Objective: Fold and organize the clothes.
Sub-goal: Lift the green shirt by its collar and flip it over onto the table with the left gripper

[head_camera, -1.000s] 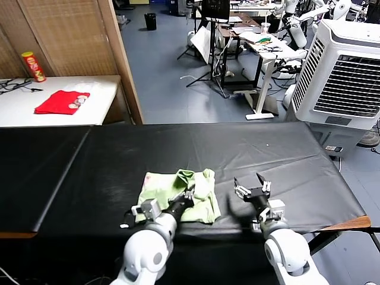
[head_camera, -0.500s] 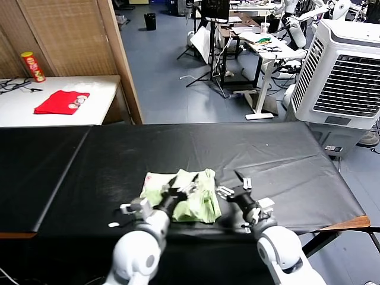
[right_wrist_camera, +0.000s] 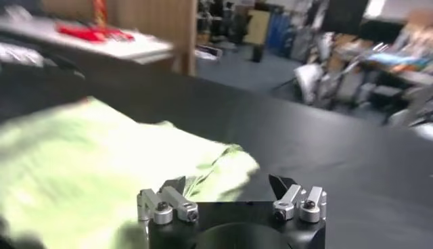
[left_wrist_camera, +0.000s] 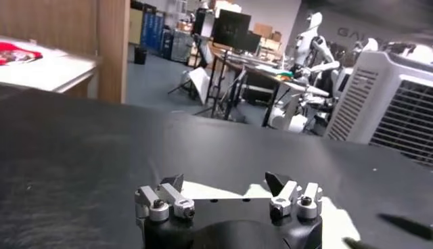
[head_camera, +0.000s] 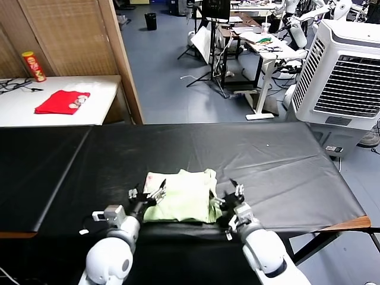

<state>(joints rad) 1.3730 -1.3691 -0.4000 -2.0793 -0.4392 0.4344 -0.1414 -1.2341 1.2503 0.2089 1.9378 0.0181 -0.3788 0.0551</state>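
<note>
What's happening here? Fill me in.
A two-armed robot is folding a pale green T-shirt on a black table. The shirt lies as a folded bundle near the table's front edge. The left gripper sits open at the shirt's left edge and the right gripper open at its right edge; neither holds the cloth. A red garment lies on a white table in the back, out of play.

The head camera looks forward and down over the long black-covered table [head_camera: 267, 160]. Both wrist cameras sit low, close behind their fingers, facing 12 o'clock; all share that table.
</note>
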